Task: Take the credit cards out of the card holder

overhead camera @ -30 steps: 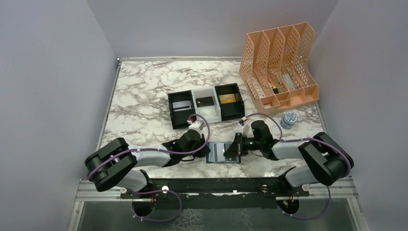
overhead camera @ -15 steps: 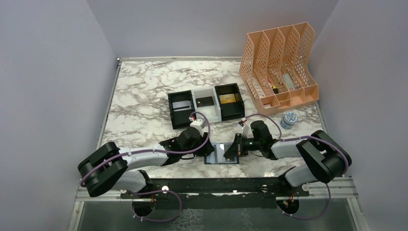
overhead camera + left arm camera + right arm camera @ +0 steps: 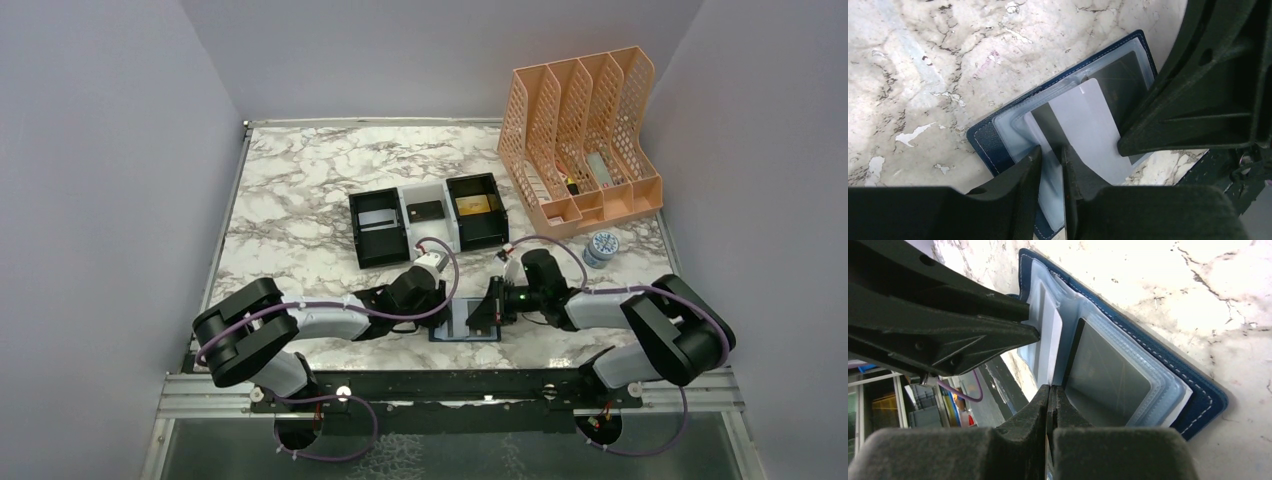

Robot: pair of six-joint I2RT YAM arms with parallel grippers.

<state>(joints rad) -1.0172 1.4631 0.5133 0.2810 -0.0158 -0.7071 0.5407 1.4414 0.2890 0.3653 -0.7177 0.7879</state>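
Observation:
The navy card holder (image 3: 468, 322) lies open on the marble between my grippers. In the left wrist view its cover (image 3: 984, 142) holds pale pockets, and a flat silver-grey piece with a dark strip (image 3: 1088, 125) sits in one. My left gripper (image 3: 1050, 160) stands over the pocket edge, jaws a narrow gap apart with pale plastic showing between them. My right gripper (image 3: 1049, 396) is shut on the edge of the silver-grey piece in the holder (image 3: 1200, 395). A silver-grey card (image 3: 375, 219), a dark card (image 3: 425, 210) and a gold card (image 3: 476, 205) lie in the tray.
The black-and-white three-compartment tray (image 3: 446, 195) stands just behind the holder. A tall peach file rack (image 3: 585, 130) is at the back right, with a small round tin (image 3: 601, 246) in front of it. The table's front rail is close in front of the holder.
My left gripper has shifted slightly over the left side of the open card holder. The right gripper has kept its hold and stayed in place.

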